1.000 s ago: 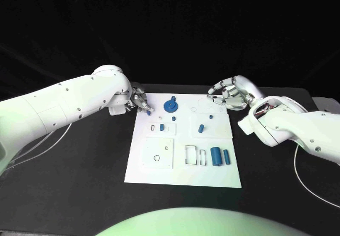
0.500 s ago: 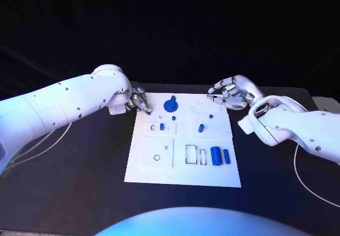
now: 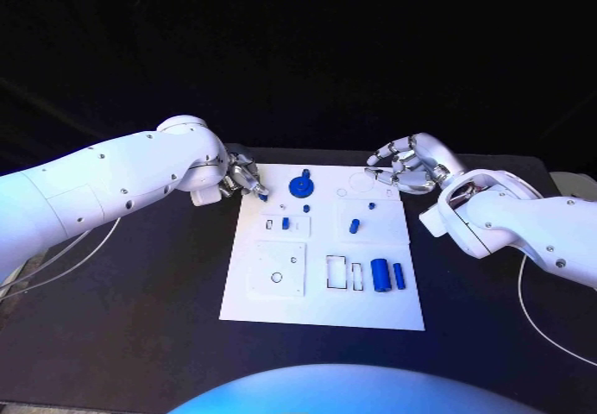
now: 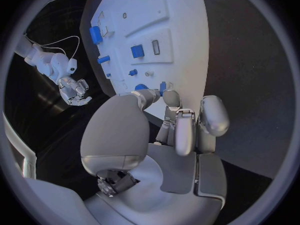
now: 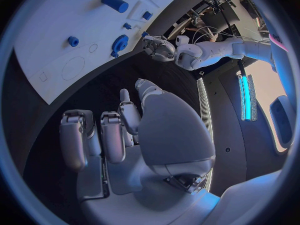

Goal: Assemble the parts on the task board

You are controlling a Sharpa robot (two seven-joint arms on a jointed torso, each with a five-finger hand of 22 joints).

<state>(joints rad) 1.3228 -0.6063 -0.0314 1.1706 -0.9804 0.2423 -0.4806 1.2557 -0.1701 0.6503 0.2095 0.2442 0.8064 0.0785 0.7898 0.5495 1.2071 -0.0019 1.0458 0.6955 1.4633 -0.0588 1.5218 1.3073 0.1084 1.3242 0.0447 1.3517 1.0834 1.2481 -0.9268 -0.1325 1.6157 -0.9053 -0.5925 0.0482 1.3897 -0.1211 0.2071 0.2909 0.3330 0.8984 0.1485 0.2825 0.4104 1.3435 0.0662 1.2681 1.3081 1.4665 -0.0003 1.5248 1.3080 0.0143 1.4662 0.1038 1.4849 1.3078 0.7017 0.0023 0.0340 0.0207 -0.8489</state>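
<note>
Item: task board, white, lying flat in the middle of the black bench. You see almost nothing altered over the last second — every blue part sits where it sat except the small one at the left fingertips, now lifted slightly, and both arms keep their stations at the board's far corners. Left hand: at the far left corner, fingers drawn in over the board's edge; the left wrist view shows a small blue part right at the fingertips, pinched between them. Right hand: just off the far right corner, fingers curled loosely, nothing in them. Contents of the board: blue gear near the far edge, with small blue pegs below it towards mid-board; large cylinder and a slimmer one lying side by side near the right edge, next to an open rectangular slot. Reading — no seating has happened in this interval; you should treat the assembly as barely begun, with the left hand's small part the likeliest piece in work.
</note>
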